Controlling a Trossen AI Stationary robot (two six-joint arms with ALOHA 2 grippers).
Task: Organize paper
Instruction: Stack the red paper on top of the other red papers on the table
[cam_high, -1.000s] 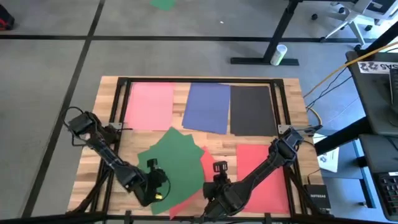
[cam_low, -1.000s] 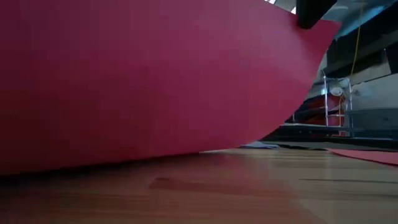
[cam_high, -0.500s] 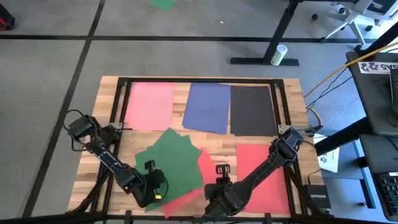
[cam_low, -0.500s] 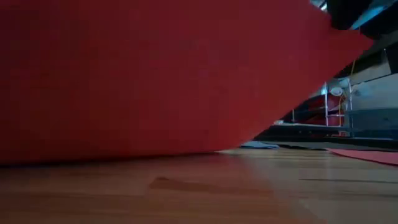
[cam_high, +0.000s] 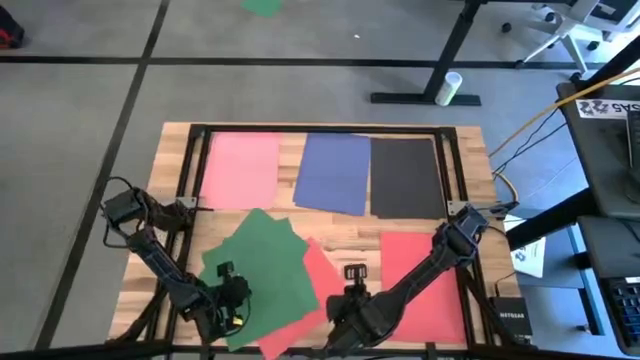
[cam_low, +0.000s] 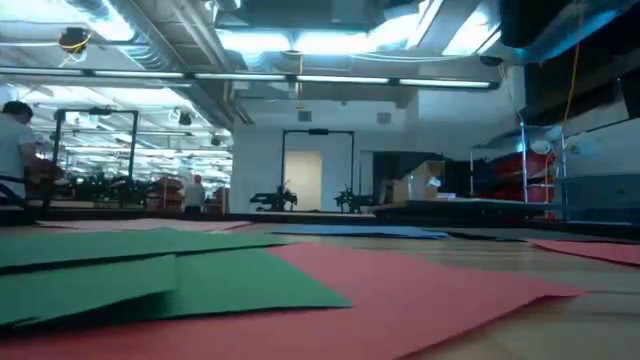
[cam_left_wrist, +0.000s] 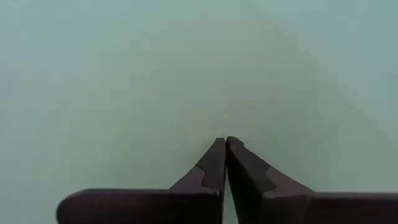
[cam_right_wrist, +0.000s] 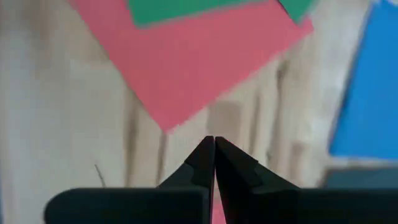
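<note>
Starting on the left side of the butcher-block wooden table (cam_high: 470, 150), the left gripper (cam_high: 232, 313) sits low at the near edge, right on top of the flat green construction-paper sheets (cam_high: 258, 268). Its wrist camera shows nothing but green, with the two dark fingers (cam_left_wrist: 214, 163) pressed together at the tips, so pinched closed; can't tell if there's an edge of paper caught in there. In the low view, the green sheets look like at least two layers, lying flat and fanned a bit, angled compared to everything else.

Under them pokes out a thin red construction-paper sheet (cam_high: 312, 290), also skewed, with a corner hanging out toward the middle of the table.

Along the far edge there's a tidy row: pink rectangular sheet (cam_high: 241, 170), then blue rectangular sheet (cam_high: 334, 172) just beside it, then black rectangular sheet (cam_high: 405, 177) touching or nearly touching the blue one.

Moving right, the right gripper (cam_high: 352, 282) hovers near the front middle over bare wood, just off the skewed red sheet's corner. Fingers (cam_right_wrist: 205, 160) closed tight, not gripping anything.

Further right a second red rectangular sheet (cam_high: 425, 280) lies flat and square, partly under the right arm.
</note>
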